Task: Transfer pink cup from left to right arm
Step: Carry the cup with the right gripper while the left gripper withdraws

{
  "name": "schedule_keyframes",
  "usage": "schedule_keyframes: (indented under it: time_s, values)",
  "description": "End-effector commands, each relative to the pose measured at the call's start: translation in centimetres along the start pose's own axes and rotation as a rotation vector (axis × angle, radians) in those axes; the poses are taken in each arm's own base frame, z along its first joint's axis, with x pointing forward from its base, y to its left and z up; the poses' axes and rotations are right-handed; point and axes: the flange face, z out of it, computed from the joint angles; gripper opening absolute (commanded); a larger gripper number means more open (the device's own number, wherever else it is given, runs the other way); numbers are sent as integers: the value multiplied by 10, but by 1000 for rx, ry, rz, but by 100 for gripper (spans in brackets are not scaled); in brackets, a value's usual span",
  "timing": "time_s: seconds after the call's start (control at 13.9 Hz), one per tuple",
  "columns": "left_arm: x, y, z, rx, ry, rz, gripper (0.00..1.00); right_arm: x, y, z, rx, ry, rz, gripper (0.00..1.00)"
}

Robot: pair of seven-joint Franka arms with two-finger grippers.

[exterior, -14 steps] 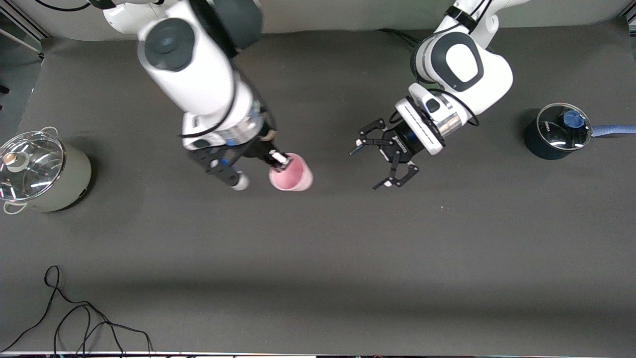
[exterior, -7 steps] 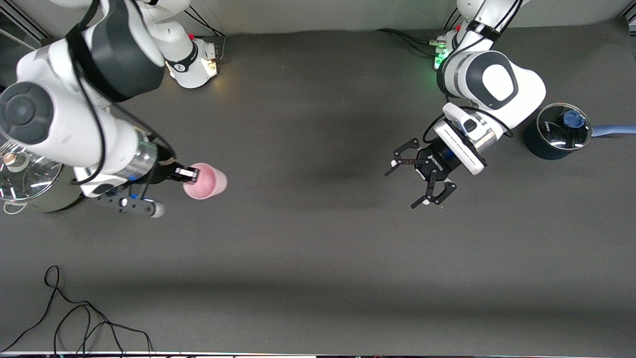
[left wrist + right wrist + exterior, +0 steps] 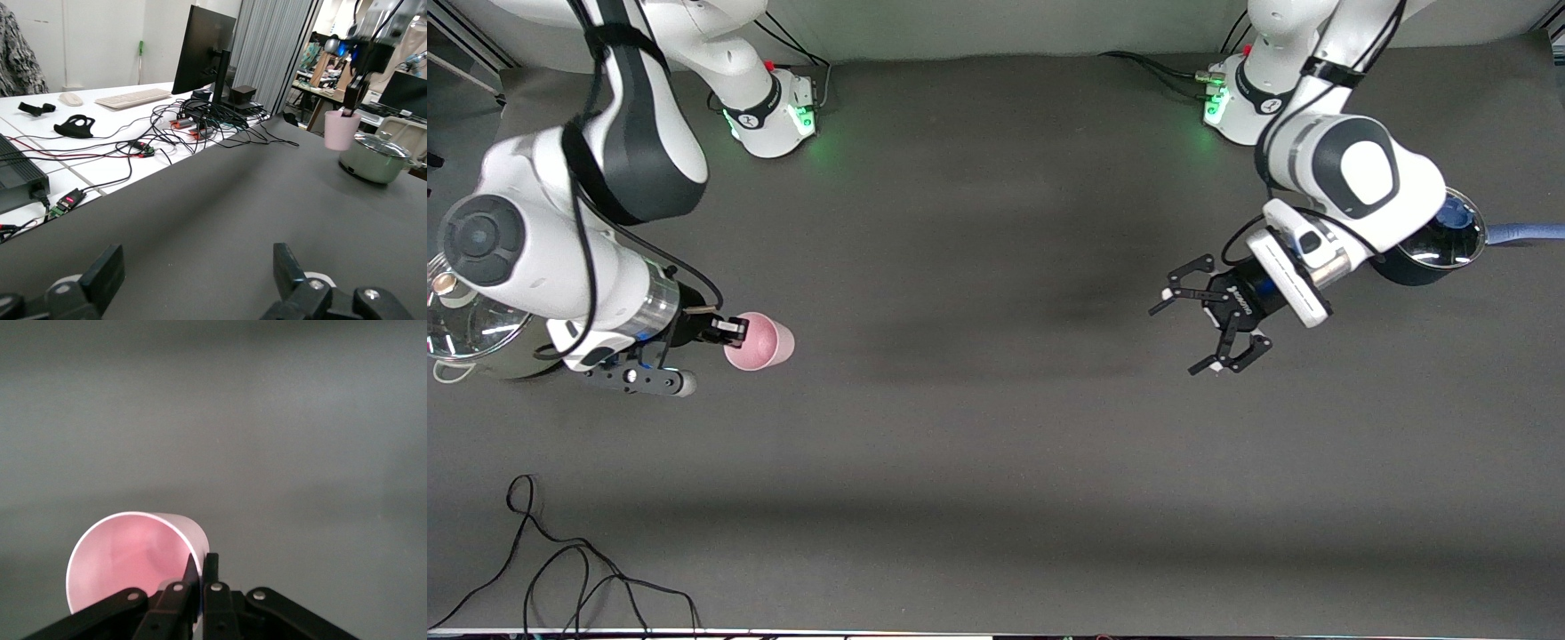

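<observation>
Shifted toward right arm's end of tabletop point(image 3: 996, 462) w/ right gripper point(image 3: 734, 330): pink cup point(image 3: 760, 342), rim clamped in jaws, beside lidded pot point(image 3: 463, 338). Left gripper point(image 3: 1214, 322): jaws apart, empty, over tabletop.

Both arms apart; right tool point(image 3: 734, 331) carried pink cup point(image 3: 760, 343) away.

Dark grey table point(image 3: 996, 427), white desk point(image 3: 80, 157) beside it with a monitor point(image 3: 203, 50) and tangled cables point(image 3: 213, 127).
</observation>
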Motion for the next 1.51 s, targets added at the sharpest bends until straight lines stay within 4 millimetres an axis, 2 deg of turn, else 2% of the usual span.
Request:
schedule_keyframes:
  time_s: [0.0,0.29,0.43,0.57,0.79,0.93,1.0,1.08,1.22,1.29,1.36,1.43]
  values:
    - [-12,-14,-26,-72,-28,-21,99,-24,33,43,7,59,-36,0]
    - [-25,-41,-79,-228,-212,-151,100,-33,59,114,7,155,-26,0]
    - [-22,-52,-108,-266,-337,-202,100,-37,65,141,-1,184,-35,0]
    - [-5,-60,-135,-261,-547,-261,100,-34,68,162,-14,191,-32,0]
    - [42,-64,-159,-153,-816,-380,100,-26,78,185,-32,219,-22,0]
    - [67,-60,-164,-61,-913,-431,100,-25,80,191,-38,222,-29,0]
    - [76,-56,-163,0,-969,-462,100,-22,86,193,-43,230,-51,0]
    - [84,-51,-160,60,-1040,-474,100,-18,101,197,-49,234,-36,0]
    - [102,-43,-156,159,-1139,-453,100,-17,106,202,-55,230,-49,0]
    - [105,-42,-159,191,-1162,-468,100,-17,106,202,-56,230,-57,14]
    - [116,-37,-162,264,-1176,-479,100,-17,106,201,-56,231,-57,46]
    - [125,-29,-163,328,-1211,-467,100,-17,106,200,-55,231,-54,61]
